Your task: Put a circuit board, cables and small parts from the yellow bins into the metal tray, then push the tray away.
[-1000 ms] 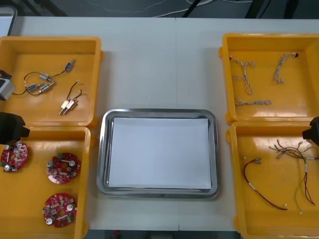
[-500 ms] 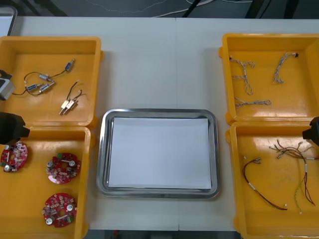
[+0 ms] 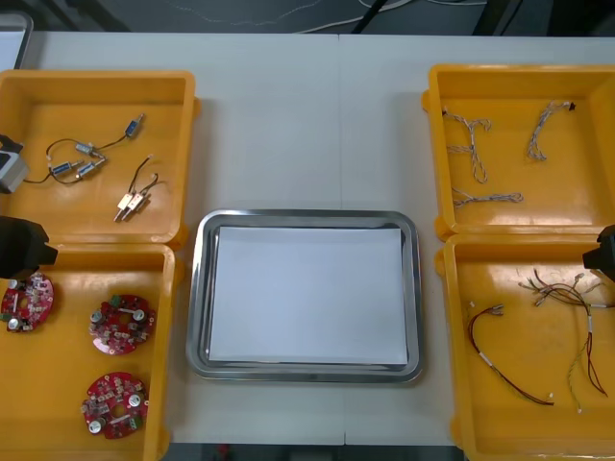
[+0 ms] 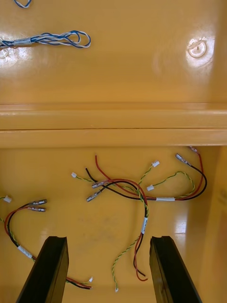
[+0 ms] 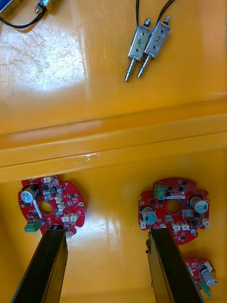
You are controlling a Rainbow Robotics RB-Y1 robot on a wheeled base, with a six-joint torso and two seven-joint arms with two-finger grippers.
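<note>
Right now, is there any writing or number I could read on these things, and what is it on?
"4": handwritten on one small metal part.
"2": handwritten on the second small metal part lying right beside it.
Print on the round red circuit boards: too small to read.
White sleeves on the red and yellow cables: no text that can be made out.

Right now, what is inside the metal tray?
The metal tray holds a white sheet covering nearly its whole floor. No board, cable or part lies on it. Anything under the sheet is hidden. The left claw and right claw hover above the bins.
</note>
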